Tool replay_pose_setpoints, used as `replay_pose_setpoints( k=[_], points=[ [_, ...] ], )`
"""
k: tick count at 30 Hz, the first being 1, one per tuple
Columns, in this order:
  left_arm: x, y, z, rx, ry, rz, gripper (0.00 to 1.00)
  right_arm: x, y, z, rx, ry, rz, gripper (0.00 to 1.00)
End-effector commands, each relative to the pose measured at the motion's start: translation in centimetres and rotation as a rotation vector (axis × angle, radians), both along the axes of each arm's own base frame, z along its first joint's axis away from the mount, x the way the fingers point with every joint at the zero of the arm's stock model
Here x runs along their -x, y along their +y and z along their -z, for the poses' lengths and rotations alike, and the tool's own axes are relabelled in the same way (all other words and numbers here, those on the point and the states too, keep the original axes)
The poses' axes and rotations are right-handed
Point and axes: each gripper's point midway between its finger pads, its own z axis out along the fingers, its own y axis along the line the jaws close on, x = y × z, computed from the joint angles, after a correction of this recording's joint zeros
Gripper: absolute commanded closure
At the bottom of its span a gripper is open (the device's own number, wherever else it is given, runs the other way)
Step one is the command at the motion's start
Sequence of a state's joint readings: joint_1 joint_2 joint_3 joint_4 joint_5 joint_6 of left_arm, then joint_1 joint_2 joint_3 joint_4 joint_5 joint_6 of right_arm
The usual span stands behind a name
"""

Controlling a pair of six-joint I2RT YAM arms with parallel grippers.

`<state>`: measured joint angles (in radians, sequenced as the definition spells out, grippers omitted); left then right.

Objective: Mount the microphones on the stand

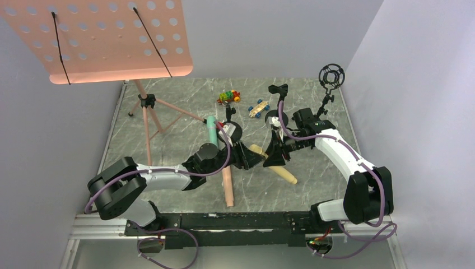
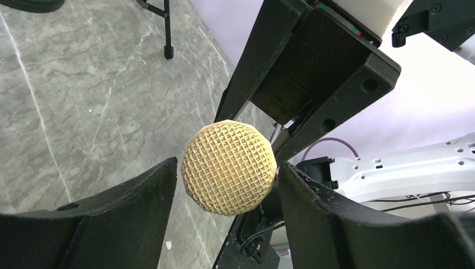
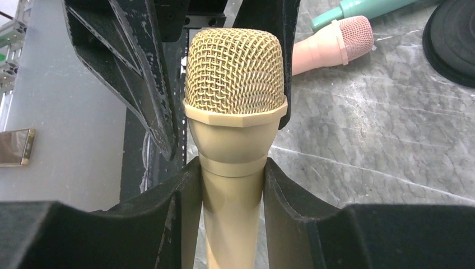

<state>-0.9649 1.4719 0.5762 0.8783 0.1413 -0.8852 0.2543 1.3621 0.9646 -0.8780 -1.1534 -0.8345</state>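
On the grey marble table (image 1: 168, 134), the big peach-coloured music stand (image 1: 106, 39) looms over the far left corner. And here in the middle both arms meet! The right gripper (image 3: 231, 168) is clamped on the pale yellow microphone (image 3: 232, 84), fingers pinching the handle just under the head. The left gripper (image 2: 227, 168) comes in from the other side, jaws apart and straddling that mesh head, a sliver of gap showing on one side. From above, the yellow handle slants out toward the near right; whether its tail touches the table, I can't tell.

The peach-pink microphone (image 1: 227, 188) lies flat, partly under the left arm, and the mint-green microphone (image 1: 212, 130) lies just beyond it beside a black round-based stand (image 1: 231, 130). Further back, two small toy cars (image 1: 228, 97) sit well apart from it all.
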Motion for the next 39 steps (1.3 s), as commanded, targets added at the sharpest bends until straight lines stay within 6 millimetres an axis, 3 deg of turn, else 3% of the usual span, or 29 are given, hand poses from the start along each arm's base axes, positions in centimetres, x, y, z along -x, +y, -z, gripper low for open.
replay_pose_setpoints(
  k=[1, 10, 21, 27, 29, 30, 31, 32, 39],
  points=[
    [-0.1, 0.3, -3.4, 0.094, -0.05, -0.006, 0.27, -0.6, 0.5, -1.5, -0.049, -0.056, -0.025, 0.75],
    [0.0, -0.4, -3.0, 0.092, -0.037, 0.02, 0.29, -0.5, 0.5, -1.5, -0.049, -0.057, -0.029, 0.75],
    [-0.4, -0.9, -2.7, 0.059, -0.043, 0.023, 0.39, -0.5, 0.5, -1.3, -0.046, -0.051, -0.032, 0.75],
    [-0.1, -1.2, -2.7, 0.064, -0.05, 0.048, 0.75, -0.6, 0.4, -1.3, -0.041, -0.046, -0.029, 0.74],
    [-0.1, -1.0, -2.7, 0.067, -0.054, 0.047, 0.82, -0.6, 0.4, -1.2, -0.037, -0.041, -0.026, 0.65],
    [0.0, -0.9, -2.7, 0.068, -0.057, 0.046, 0.85, -0.6, 0.4, -1.2, -0.036, -0.044, -0.027, 0.5],
    [0.0, -0.7, -2.7, 0.072, -0.06, 0.043, 0.87, -0.5, 0.3, -1.2, -0.036, -0.044, -0.025, 0.19],
    [-0.1, -0.5, -2.8, 0.077, -0.063, 0.04, 0.88, -0.5, 0.4, -1.2, -0.036, -0.045, -0.024, 0.03],
    [0.2, 1.3, -4.2, 0.112, -0.1, 0.012, 0.92, -0.6, 0.3, -0.6, -0.017, -0.023, -0.01, 0.0]
  ],
)
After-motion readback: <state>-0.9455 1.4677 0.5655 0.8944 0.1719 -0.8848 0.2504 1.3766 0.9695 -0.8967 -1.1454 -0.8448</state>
